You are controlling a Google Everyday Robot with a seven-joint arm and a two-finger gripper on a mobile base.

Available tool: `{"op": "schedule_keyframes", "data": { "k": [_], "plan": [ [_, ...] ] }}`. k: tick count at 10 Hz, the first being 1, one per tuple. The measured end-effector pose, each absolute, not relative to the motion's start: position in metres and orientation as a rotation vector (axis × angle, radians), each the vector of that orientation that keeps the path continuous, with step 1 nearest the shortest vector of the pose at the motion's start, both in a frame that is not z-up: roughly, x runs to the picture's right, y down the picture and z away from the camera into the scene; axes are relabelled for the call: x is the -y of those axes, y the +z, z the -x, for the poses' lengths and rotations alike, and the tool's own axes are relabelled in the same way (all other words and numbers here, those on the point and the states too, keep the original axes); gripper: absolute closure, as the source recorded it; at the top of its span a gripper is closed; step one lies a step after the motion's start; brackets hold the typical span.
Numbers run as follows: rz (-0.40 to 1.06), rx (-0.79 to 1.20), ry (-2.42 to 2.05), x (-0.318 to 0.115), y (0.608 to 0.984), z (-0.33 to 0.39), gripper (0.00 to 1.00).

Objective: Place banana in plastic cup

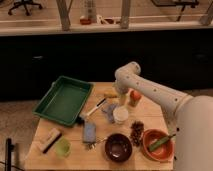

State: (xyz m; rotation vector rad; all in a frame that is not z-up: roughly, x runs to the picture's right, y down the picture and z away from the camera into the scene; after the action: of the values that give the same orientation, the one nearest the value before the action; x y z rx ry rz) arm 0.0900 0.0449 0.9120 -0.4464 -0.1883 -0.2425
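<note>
From my station I see the end effector (120, 99) low over the far middle of the table (150, 114), at the end of the white arm (150, 91) that reaches in from the right and bends down at its rounded joint; the wrist blocks my sight of it, so I cannot tell whether it is spread or pressed together, nor whether it pinches anything. The banana (110, 94) lies on the table just to the left of the end effector, only a short yellow length of it showing beside the arm; whether the two touch I cannot tell. The plastic cup (62, 147) stands upright near the front left corner, well apart from the banana, with a block-shaped brush (47, 139) just beside it on the left.

A green tray (63, 100) sits on the back left of the table, overhanging its edge; a white utensil with a dark handle (94, 108) lies between the tray and a white cup (120, 115), which stands just in front of the end effector; an orange thing (135, 95) stands just to the right of the arm. Nearer me are a grey-blue flat thing (89, 132), a dark bowl (118, 146), a brown knobbly lump (137, 132) and an orange bowl (150, 150) with a green vegetable (161, 142) lying in it.
</note>
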Motion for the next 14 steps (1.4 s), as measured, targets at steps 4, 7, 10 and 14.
{"op": "schedule_keyframes", "data": {
  "k": [4,7,10,14],
  "plan": [
    [0.449,0.175,-0.151,-0.041,0.939,-0.09,0.2],
    [0.458,0.187,-0.095,-0.04,0.951,-0.092,0.2],
    [0.489,0.208,-0.056,-0.04,0.962,-0.093,0.2],
    [0.541,0.229,-0.04,-0.044,0.978,-0.087,0.41]
  ]
}}
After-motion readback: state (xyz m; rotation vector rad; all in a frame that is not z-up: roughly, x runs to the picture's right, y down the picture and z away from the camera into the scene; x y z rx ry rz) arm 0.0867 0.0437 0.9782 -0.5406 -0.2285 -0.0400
